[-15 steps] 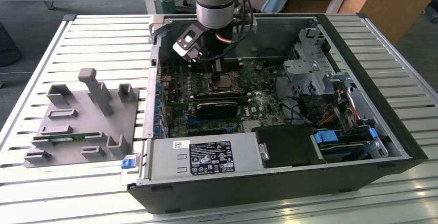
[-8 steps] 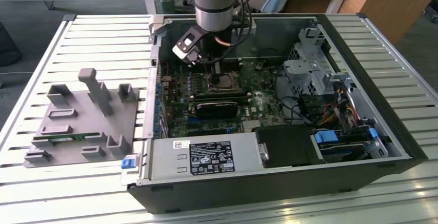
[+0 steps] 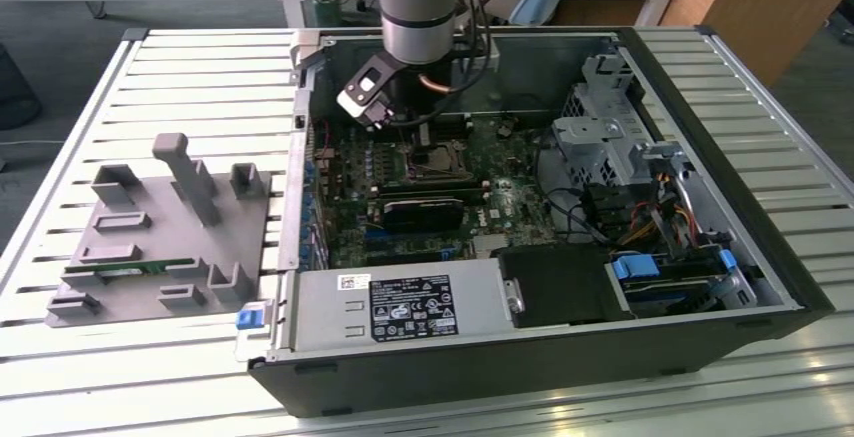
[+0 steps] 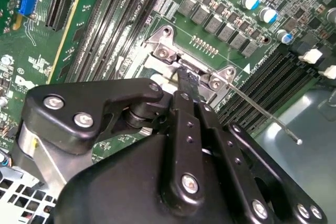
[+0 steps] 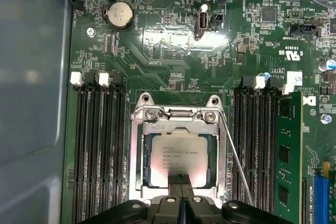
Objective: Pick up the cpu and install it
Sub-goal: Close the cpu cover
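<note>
The cpu, a flat square chip with a silver-grey top, lies flat inside the metal socket frame on the green motherboard. My gripper is shut, its two black tips pressed together right over the chip's near edge; I cannot tell whether they touch it. In the second wrist view the gripper points down at the socket frame. In the exterior view the gripper hangs just above the socket inside the open computer case.
A thin wire lever slants along one side of the socket. Memory slots flank it, one holding a green stick. The case walls and power supply ring the board. A grey holder block sits at the exterior view's left.
</note>
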